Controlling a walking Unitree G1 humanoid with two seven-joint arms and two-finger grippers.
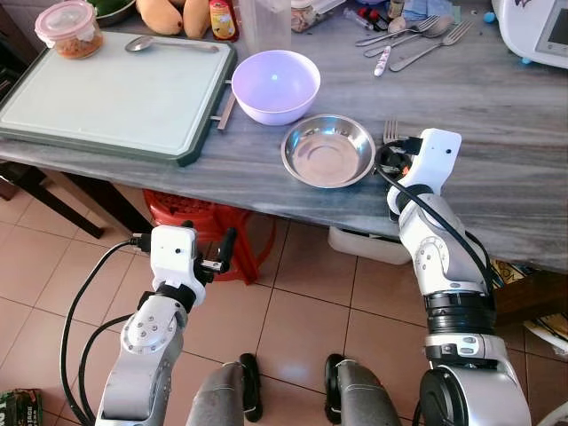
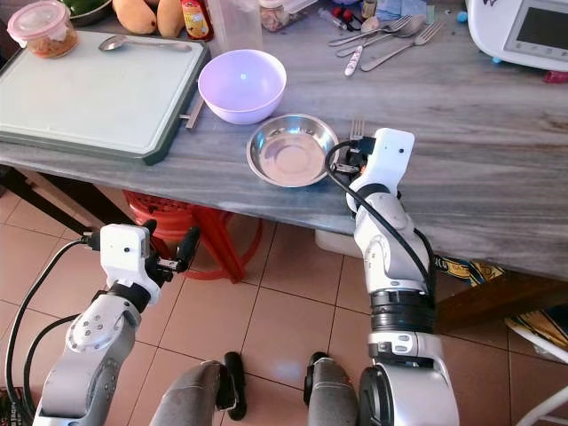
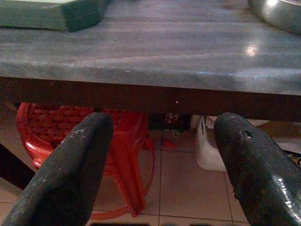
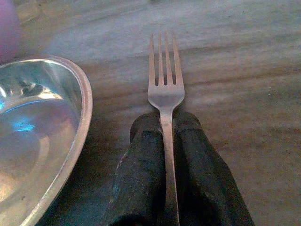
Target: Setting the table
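While the right arm reaches over the near edge of the surface, things stand so:

Right end effector (image 4: 165,141): closed on the fork's handle, both black fingers pressed against it from either side, low over the wood.
Fork (image 4: 164,80): tines pointing away from the robot, lying flat or nearly flat on the surface, just beside the steel bowl.
Steel bowl (image 1: 327,150): empty, near the front edge, to the robot's left of the fork, apart from it.
Purple bowl (image 1: 275,85): behind the steel bowl, close to its rim.
Left end effector (image 3: 162,155): open, fingers spread wide, holding nothing, in front of the surface edge and facing a red stool (image 3: 56,132) underneath.
Surface (image 1: 497,115): grey-brown wood grain.
Cutting board (image 1: 106,93): far left, with a spoon (image 1: 169,43) and a lidded food tub (image 1: 69,28) on it.
Loose cutlery (image 1: 413,40): several pieces at the back, well apart from the fork.
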